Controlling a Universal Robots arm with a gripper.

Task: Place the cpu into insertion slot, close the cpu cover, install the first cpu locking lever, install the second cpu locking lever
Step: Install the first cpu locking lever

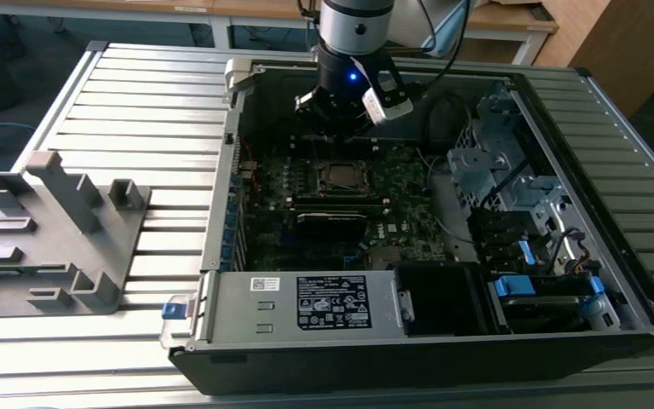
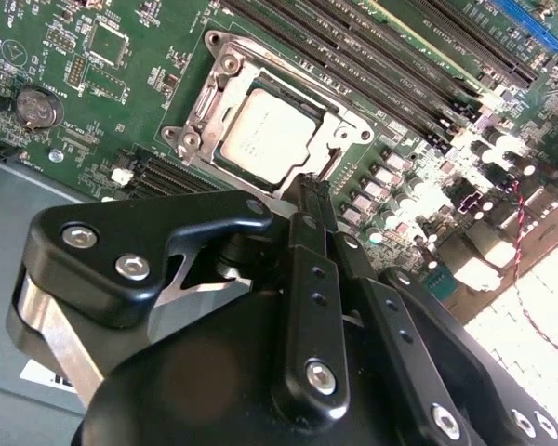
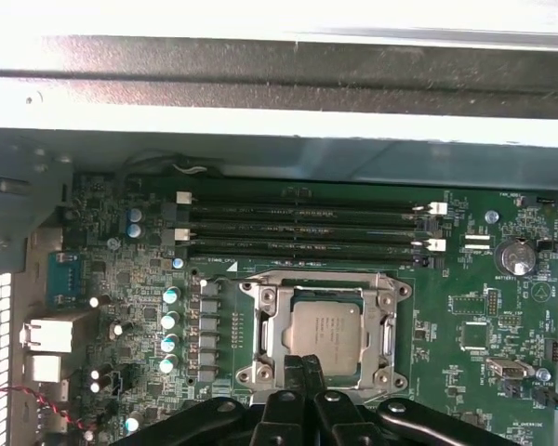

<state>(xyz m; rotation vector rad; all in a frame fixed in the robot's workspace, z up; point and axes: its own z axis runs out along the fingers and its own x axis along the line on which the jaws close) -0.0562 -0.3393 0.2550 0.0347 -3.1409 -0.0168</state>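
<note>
Space above the insertion slot (image 3: 259, 327) is open, bounded by memory slots (image 3: 302, 228), the case wall (image 1: 227, 170) and the drive cage (image 1: 493, 162); the end effector (image 3: 303, 364) overhangs one edge.

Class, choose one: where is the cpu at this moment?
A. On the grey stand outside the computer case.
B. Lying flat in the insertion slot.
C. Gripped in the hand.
B: in the first wrist view the pale square cpu lies flat inside the silver-rimmed insertion slot on the motherboard.
</note>
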